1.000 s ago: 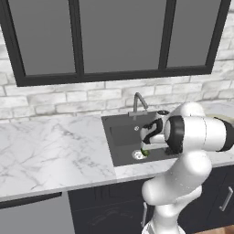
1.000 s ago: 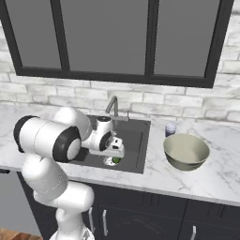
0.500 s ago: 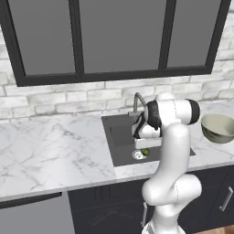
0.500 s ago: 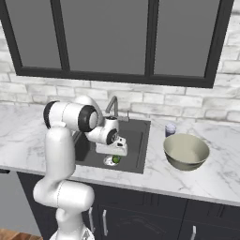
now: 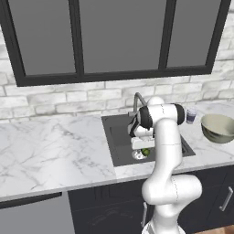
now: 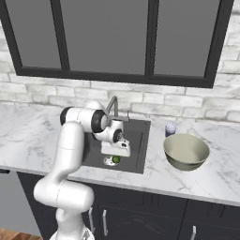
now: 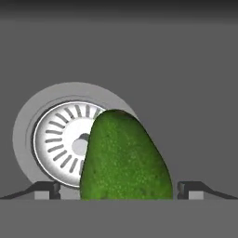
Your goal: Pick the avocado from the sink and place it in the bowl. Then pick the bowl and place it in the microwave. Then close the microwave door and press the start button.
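The bright-green avocado (image 7: 123,160) lies on the floor of the dark-grey sink (image 7: 186,69), partly over the round silver drain (image 7: 56,135). My gripper (image 7: 120,190) hangs open straight over it, one dark fingertip (image 7: 46,189) on each side with a small gap to the fruit. From the base views the hand reaches down into the sink (image 5: 119,137) right above the avocado (image 5: 145,152) (image 6: 115,160). The cream bowl (image 5: 218,128) (image 6: 186,151) stands upright on the counter to the right of the sink. The microwave and its door are out of view.
A curved grey faucet (image 5: 137,101) (image 6: 112,105) rises behind the basin, close to my forearm. A small cup (image 5: 191,115) (image 6: 170,129) stands behind the bowl. White marble counter (image 5: 55,146) stretches left; a brick wall and dark windows lie behind.
The arm has shifted to a more upright pose, with the hand still low in the sink, above the avocado. The jaws have stayed open. The avocado and bowl have not moved.
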Motion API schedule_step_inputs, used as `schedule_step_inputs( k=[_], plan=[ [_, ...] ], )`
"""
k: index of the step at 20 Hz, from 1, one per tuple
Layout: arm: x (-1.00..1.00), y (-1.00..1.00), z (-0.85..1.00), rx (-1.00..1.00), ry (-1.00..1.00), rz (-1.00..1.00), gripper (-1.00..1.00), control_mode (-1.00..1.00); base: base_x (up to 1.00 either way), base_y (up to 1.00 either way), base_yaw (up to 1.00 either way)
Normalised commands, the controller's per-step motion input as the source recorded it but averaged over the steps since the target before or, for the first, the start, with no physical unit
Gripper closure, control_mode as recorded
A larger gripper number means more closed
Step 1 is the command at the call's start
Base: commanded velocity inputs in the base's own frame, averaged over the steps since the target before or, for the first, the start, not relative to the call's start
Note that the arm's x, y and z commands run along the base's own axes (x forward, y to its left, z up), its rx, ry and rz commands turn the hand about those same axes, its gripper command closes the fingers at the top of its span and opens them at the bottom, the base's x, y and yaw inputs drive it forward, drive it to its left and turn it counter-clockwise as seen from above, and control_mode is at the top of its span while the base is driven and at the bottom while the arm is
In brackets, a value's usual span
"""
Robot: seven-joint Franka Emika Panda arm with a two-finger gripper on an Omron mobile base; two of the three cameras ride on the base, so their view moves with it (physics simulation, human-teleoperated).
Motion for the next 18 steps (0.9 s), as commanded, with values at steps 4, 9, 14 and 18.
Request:
schedule_step_inputs(
  k=[4, 9, 14, 18],
  plan=[
    [0.41, -0.18, -0.41, 0.05, 0.09, 0.0, -1.0, -1.0, 0.0, 0.0, 0.0],
    [0.17, -0.2, -0.32, 0.07, 0.07, 0.0, 1.0, -1.0, 0.0, 0.0, 0.0],
    [-0.32, -0.06, 0.0, 0.1, 0.0, 0.0, 1.0, -1.0, 0.0, 0.0, 0.0],
    [-0.49, 0.0, 0.02, 0.07, 0.0, 0.0, 1.0, -1.0, 0.0, 0.0, 0.0]
  ],
)
